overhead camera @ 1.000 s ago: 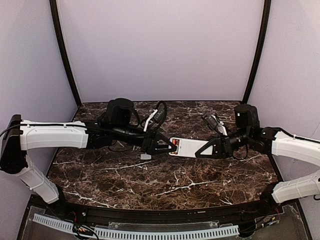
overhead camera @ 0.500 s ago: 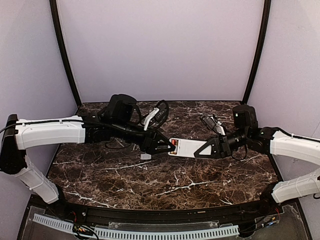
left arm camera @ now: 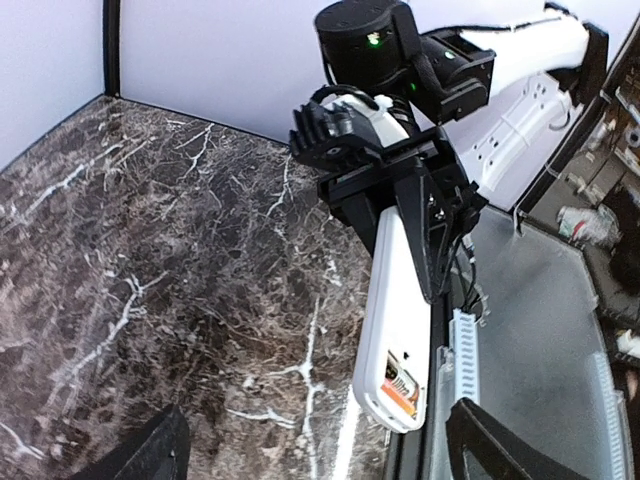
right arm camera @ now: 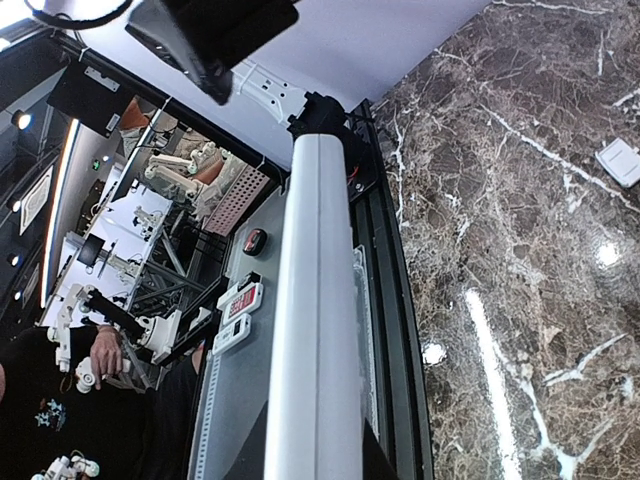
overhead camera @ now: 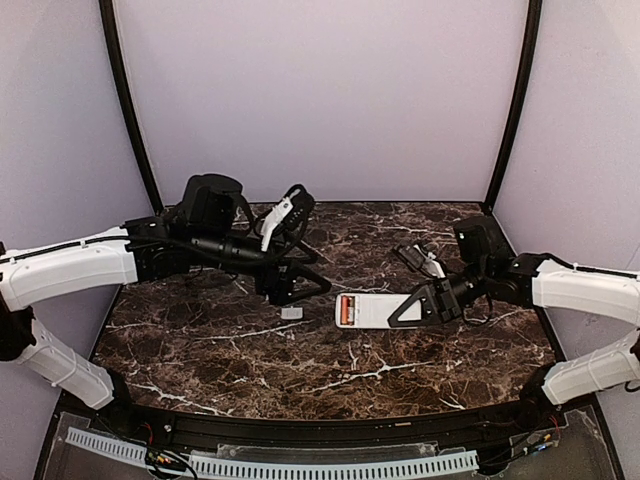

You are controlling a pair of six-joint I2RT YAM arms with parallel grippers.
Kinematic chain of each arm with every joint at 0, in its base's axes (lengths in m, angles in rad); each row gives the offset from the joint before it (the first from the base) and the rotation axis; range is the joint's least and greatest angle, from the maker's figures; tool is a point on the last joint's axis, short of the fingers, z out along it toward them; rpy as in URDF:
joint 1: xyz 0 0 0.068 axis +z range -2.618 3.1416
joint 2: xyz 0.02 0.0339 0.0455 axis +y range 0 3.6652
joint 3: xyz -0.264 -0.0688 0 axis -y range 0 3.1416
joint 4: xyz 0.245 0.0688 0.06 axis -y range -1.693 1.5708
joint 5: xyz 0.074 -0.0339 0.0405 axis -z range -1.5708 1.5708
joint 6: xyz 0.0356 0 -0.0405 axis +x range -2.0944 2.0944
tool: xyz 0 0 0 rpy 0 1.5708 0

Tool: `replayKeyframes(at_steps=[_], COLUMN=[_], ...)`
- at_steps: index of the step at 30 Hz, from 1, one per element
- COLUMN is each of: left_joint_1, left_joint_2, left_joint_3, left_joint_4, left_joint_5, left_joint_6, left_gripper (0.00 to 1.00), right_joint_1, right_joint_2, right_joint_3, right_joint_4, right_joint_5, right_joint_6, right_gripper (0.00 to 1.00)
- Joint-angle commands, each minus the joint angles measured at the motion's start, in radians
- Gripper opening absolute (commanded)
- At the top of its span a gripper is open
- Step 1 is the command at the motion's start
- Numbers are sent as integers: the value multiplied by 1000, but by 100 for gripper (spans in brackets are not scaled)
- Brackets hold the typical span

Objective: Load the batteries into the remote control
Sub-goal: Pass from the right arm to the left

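My right gripper [overhead camera: 405, 305] is shut on the remote control [overhead camera: 368, 310] and holds it level above the table, white back up. The compartment at the remote's free end is open, and an orange battery [overhead camera: 347, 308] lies in it. The left wrist view shows the remote [left arm camera: 395, 300], the battery [left arm camera: 400, 385] and the right gripper [left arm camera: 420, 230] clamped on it. In the right wrist view the remote [right arm camera: 315, 330] shows edge-on between my fingers. My left gripper [overhead camera: 305, 285] is open and empty, a short way left of the remote. Its fingers [left arm camera: 150, 450] frame bare table.
A small white flat piece [overhead camera: 292, 313], likely the battery cover, lies on the marble table [overhead camera: 250, 360] below the left gripper; it also shows in the right wrist view [right arm camera: 620, 160]. A black rail [overhead camera: 320, 430] edges the table front. Purple walls enclose the back and sides.
My left gripper has drawn back to the left, away from the remote's end. My right gripper has moved the remote slightly down and toward the front.
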Motion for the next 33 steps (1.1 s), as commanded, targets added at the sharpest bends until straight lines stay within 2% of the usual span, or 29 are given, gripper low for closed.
replayKeyframes(at_steps=[1,2,4,9,14,17,21,25,31,33], left_joint_1=[-79,-99,-148,-220,-272,-320,-345,-353,-362,-362], left_joint_2=[5,5,29,94,171,212,245,254,276,280], left_joint_3=[68,79,111,210,269,296,318,332,340,339], left_joint_4=[-194,-211,-290,-396,-447,-453,-453,-453,-441,-438], left_joint_5=[-105,-196,-284,-382,-454,-598,-677,-670,-703,-711], left_joint_6=[274,313,402,528,577,621,641,646,631,613], left_gripper=[93,94,96,99,99,99,96,86,58,52], right_joint_1=[9,9,14,31,43,49,51,52,52,50], right_joint_2=[32,38,51,72,103,115,135,149,158,157], right_joint_3=[40,42,49,72,90,97,98,102,106,109], right_joint_4=[-37,-37,-37,-45,-44,-44,-43,-43,-44,-43], right_joint_5=[-31,-36,-47,-50,-57,-56,-53,-47,-41,-40], right_joint_6=[-21,-15,-2,10,22,27,34,39,42,43], right_gripper=[0,0,0,0,0,0,0,0,0,0])
